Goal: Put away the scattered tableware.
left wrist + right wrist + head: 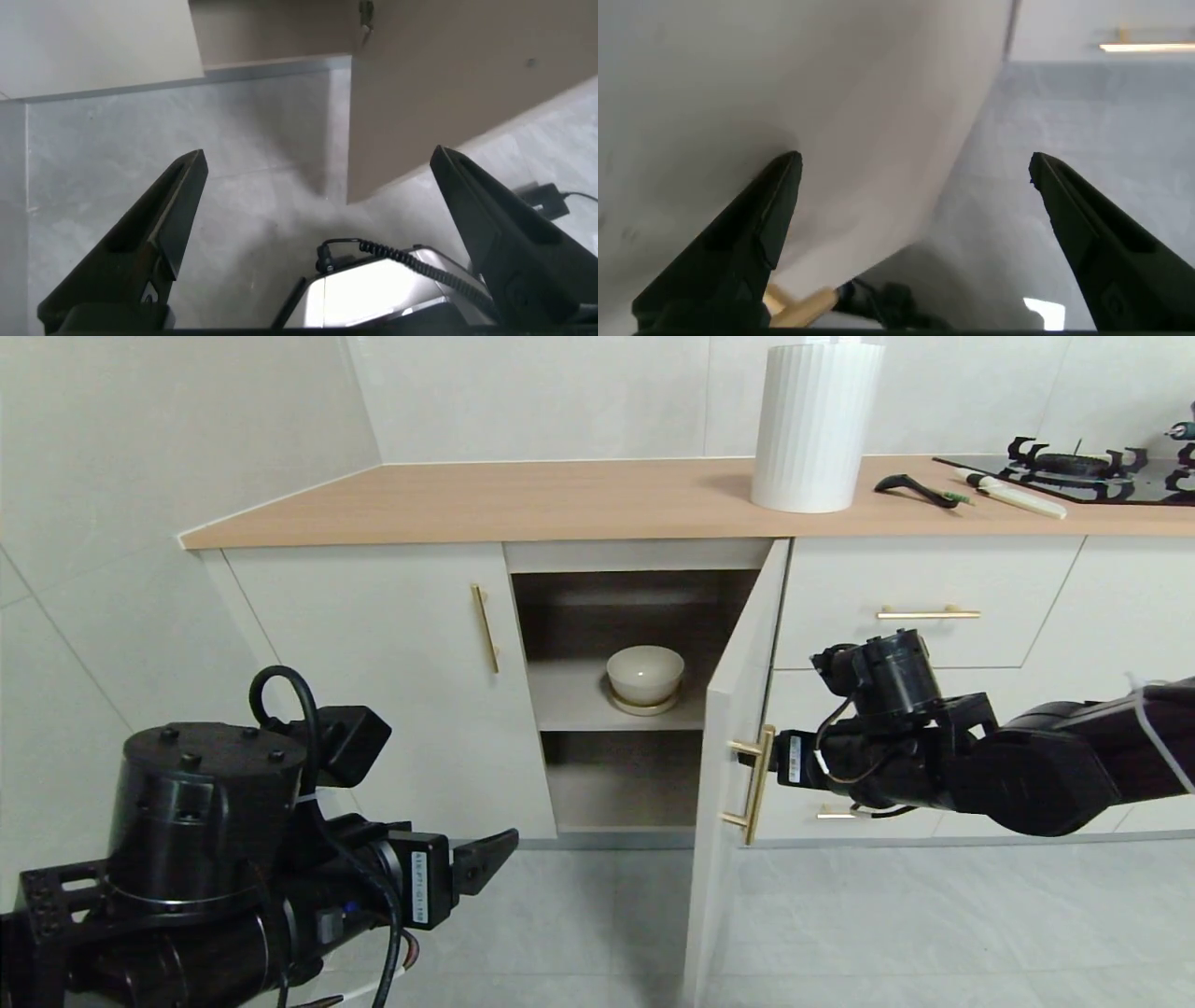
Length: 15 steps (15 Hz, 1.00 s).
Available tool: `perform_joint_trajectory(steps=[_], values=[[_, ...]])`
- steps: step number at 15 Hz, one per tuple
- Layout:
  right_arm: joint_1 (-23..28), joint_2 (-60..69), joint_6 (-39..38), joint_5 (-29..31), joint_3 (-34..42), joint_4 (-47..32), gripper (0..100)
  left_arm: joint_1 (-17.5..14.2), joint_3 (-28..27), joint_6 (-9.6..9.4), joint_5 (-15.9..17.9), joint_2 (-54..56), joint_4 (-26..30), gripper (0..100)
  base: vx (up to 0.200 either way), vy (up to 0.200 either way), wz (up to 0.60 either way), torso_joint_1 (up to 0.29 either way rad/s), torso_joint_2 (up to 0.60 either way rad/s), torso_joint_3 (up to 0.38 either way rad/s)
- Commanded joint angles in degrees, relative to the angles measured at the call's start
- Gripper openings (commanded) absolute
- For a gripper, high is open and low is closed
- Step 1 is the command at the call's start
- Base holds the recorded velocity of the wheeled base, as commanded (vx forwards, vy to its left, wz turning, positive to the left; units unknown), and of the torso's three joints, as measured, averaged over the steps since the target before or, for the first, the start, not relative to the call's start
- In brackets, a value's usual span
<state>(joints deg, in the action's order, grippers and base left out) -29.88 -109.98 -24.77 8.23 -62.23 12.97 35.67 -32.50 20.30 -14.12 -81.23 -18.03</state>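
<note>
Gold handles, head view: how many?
4. Left door handle on the shut door; open door handle on the swung-out door; top drawer handle under the counter; lower drawer handle, partly covered by the right arm. Others may be hidden behind it.

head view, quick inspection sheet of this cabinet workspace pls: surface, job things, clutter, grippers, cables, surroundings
surface: wooden countertop above an open cabinet.
job's things: bowl sitting on a plate on the cabinet's upper shelf; black peeler and white utensil lying on the countertop.
clutter: tall white ribbed container on the countertop.
grippers: left gripper open, low over the floor; right gripper open, at the cabinet door by its gold handle.
cables: black cable loop on the left arm.
surroundings: stove at the countertop's right end; pale tiled wall; grey floor.
</note>
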Motion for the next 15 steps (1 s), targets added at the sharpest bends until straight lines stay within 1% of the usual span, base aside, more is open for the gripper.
perform_joint_trajectory(steps=[1,2,6,9,10,12,15], values=[[-0.97,-3.83,-0.54,-0.58,-1.93,0.65,100,0.01,-0.11,0.01,-0.03,0.01,0.01,100,0.000,0.000,0.00,0.000,0.00,0.000],[-1.06,-4.98,-1.07,-1.20,-1.84,1.71,100,0.01,-0.02,0.01,-0.03,0.10,0.01,100,0.000,0.000,0.00,0.000,0.00,0.000],[-3.26,-6.65,-4.23,-1.29,0.01,11.37,100,0.01,-0.02,0.01,-0.21,-0.07,0.01,100,0.000,0.000,0.00,0.000,0.00,0.000],[-3.61,-8.58,-4.50,-1.11,0.09,13.31,100,0.01,0.07,-0.08,-0.47,-0.34,0.10,100,0.000,0.000,0.00,0.000,0.00,0.000],[-3.61,-9.02,-4.50,-1.11,-0.08,13.31,100,0.01,0.24,-0.35,-0.47,-0.25,0.10,100,0.000,0.000,0.00,0.000,0.00,0.000],[-3.70,-9.90,-4.50,-1.02,-0.08,14.71,100,0.01,0.60,-2.10,-0.65,-0.07,0.19,100,0.000,0.000,0.00,0.000,0.00,0.000],[-3.78,-12.27,-6.34,-0.05,-0.35,20.08,100,0.01,0.60,-2.10,-0.82,-0.07,0.10,100,0.200,0.000,0.00,0.001,0.00,0.004]])
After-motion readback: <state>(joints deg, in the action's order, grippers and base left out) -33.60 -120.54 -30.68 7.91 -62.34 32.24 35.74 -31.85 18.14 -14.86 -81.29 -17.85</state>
